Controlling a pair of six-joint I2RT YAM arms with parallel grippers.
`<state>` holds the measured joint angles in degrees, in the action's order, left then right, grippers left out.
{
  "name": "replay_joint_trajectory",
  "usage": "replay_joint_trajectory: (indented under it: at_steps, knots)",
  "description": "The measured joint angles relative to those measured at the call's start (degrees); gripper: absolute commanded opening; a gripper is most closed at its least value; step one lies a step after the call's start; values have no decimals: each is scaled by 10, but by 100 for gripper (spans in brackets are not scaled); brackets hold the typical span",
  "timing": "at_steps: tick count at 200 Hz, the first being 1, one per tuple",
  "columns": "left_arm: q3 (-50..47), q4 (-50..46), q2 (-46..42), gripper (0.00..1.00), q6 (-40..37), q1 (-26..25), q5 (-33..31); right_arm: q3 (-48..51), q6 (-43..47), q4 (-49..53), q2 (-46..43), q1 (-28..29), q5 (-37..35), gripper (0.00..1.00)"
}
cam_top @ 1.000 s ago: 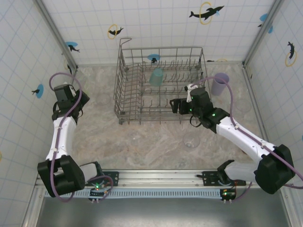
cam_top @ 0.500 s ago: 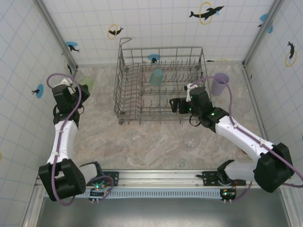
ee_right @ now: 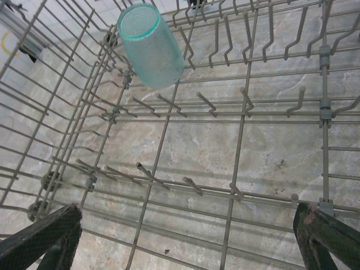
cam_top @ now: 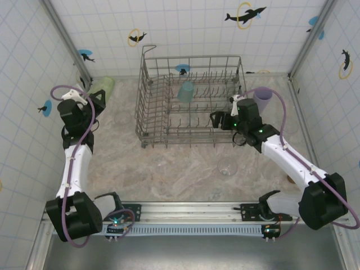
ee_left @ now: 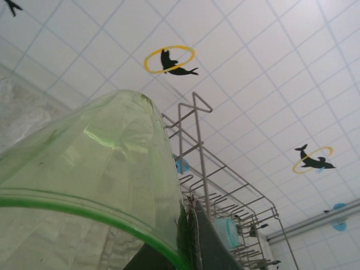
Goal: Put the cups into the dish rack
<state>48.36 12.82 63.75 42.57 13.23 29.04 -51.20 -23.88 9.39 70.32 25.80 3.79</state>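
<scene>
the left gripper (cam_top: pixel 96 95) is clamped narrow on the rim of the lime green cup (cam_top: pixel 104 85), held above the table (cam_top: pixel 169 169) by the left wall, well apart from the dish rack (cam_top: pixel 147 121). the step in hand looks like carrying it over: best to lift it clear of the rack's left wall and tall handle, turn the mouth down, then lower it over a free row of tines beside the teal cup (ee_right: pixel 151 48), which sits mouth-down there, and let go only once it is seated. the right gripper (cam_top: pixel 216 120) hangs wide and empty over the rack's right end, so stay left of it. the cup is translucent and glossy, tapered, with a darker green rim; its base points away toward the back wall.
</scene>
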Motion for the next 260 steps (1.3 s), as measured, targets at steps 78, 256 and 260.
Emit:
replay_joint_trajectory:
  at_steps: [78, 256, 260]
  knots:
    - [5, 96, -2, 0, 88, -2, 94, 0, -59, -45, -13, -52, 76, 100]
    - [74, 152, 120, 0, 132, -242, 162, 0, -262, -282, 68, -50, 172, 100]
    - [75, 154, 124, 0, 132, -248, 162, 0, -266, -285, 71, -49, 172, 100]
